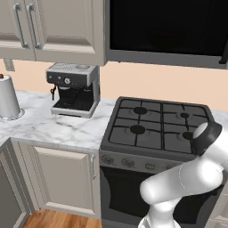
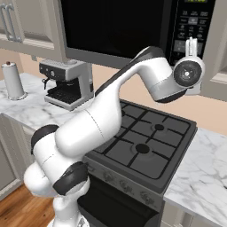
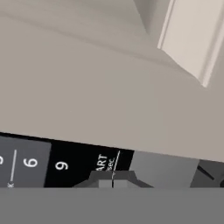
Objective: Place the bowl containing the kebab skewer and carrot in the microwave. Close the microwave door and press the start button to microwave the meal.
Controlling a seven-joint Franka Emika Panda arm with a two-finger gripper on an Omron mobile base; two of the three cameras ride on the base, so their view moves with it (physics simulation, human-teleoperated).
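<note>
Right base view: the microwave (image 2: 133, 31), black glass front in a grey steel body, hangs above the gas stove (image 2: 146, 146), door shut. The hand (image 2: 191, 44) touches its keypad (image 2: 191, 26), fingertips pressed together.

Black gas stove (image 1: 158, 127) set into the marble counter (image 1: 53, 127), four burners visible, control knobs along its front edge. Espresso machine (image 1: 73, 89), steel and black, stands on the counter just left of the stove, against the wall. White paper-towel roll (image 1: 8, 97), upright, sits well left of the stove beyond the espresso machine. Beige wall cabinets (image 1: 49, 29) with bar handles hang above the espresso machine.
</note>
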